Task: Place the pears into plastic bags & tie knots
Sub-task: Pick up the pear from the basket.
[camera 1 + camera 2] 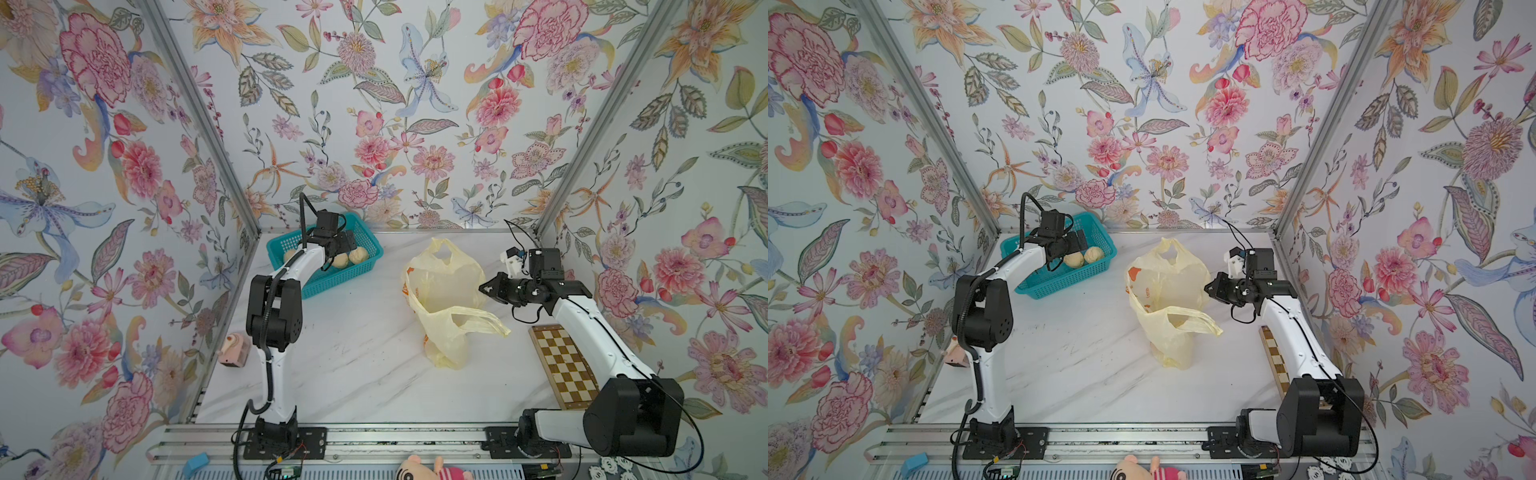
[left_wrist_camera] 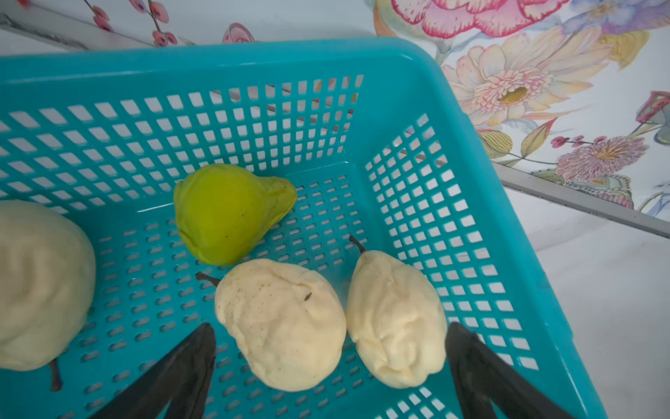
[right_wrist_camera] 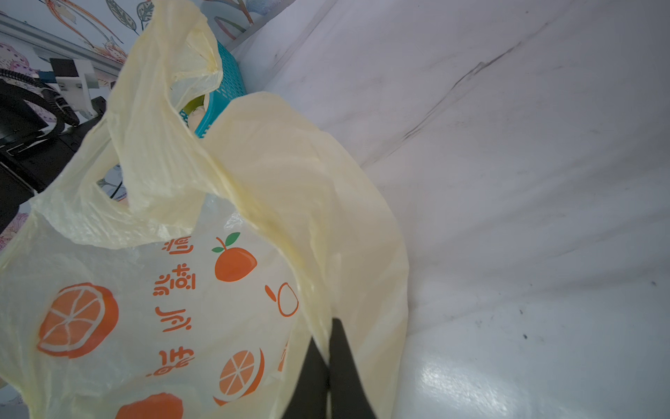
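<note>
Several pears lie in the teal basket [image 2: 417,90]: two cream ones [image 2: 282,323] [image 2: 395,319] side by side, a yellow-green one [image 2: 228,212] beyond them, and another cream one [image 2: 40,283] apart. My left gripper [image 2: 330,328] [image 1: 343,245] hovers open over the basket, its fingers on either side of the cream pair. The pale-yellow plastic bag [image 1: 444,282] [image 3: 181,290] with orange prints lies mid-table. Its handle loops are loose, and no knots show. My right gripper [image 3: 328,333] [image 1: 484,288] is shut on the bag's rim.
A chessboard [image 1: 565,365] lies under the right arm. A pinkish toy [image 1: 232,349] stands at the table's left edge. A plush toy [image 1: 432,467] and a blue block [image 1: 195,463] lie beyond the front rail. Floral walls enclose three sides.
</note>
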Controlling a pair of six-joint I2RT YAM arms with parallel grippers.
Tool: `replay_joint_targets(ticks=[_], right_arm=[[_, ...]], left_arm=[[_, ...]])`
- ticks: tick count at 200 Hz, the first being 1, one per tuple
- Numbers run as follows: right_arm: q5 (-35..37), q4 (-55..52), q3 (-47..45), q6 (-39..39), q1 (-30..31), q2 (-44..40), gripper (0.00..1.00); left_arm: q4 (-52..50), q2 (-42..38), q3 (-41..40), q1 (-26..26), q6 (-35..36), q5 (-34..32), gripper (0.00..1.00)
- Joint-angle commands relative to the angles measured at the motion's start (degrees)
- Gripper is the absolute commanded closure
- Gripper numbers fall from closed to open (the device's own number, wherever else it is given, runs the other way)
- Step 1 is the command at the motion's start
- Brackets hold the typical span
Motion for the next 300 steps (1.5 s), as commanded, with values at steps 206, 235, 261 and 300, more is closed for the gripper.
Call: replay_joint_targets(ticks=[206, 235, 261, 300], right_arm=[[-0.5, 0.0, -0.9, 0.2, -0.2, -1.0, 1.0], [-0.6, 0.0, -0.6, 0.5, 0.6, -1.2, 1.0], [-0.7, 0.0, -0.1, 1.0, 1.4, -1.3, 1.0], [-0.1, 0.0, 0.8, 1.6, 2.9, -1.5, 1.0]], left_arm=[[14.7, -2.4, -12.0, 2.6, -13.3, 4.8, 0.39], [14.9, -9.3, -13.3, 2.4, -9.6, 6.5, 0.39], [14.7, -15.8, -14.2, 1.5, -6.0, 8.7, 0.4], [14.0, -23.3, -13.4, -3.6, 1.0, 15.2, 0.41]])
